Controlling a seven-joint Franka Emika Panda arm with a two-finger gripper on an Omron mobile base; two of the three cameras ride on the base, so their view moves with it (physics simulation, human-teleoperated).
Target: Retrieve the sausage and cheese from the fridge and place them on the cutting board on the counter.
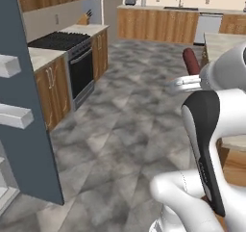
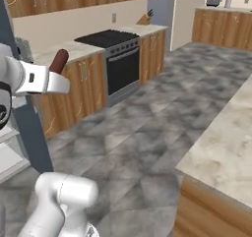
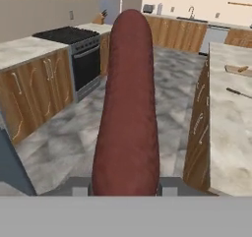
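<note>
The hand (image 3: 125, 188) is clamped on the stubby dark red-brown sausage (image 3: 129, 103), which juts straight out beyond its fingers, above the grey floor (image 1: 125, 125)

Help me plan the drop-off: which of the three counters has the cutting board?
The counter at the right of the hand view: the cutting board lies toward its far end. The stove-side counter and sink counter show none.

Open floor (image 1: 129, 115) ahead; fridge door (image 1: 24, 106) blocks left, counter (image 2: 231, 128) right.
</note>
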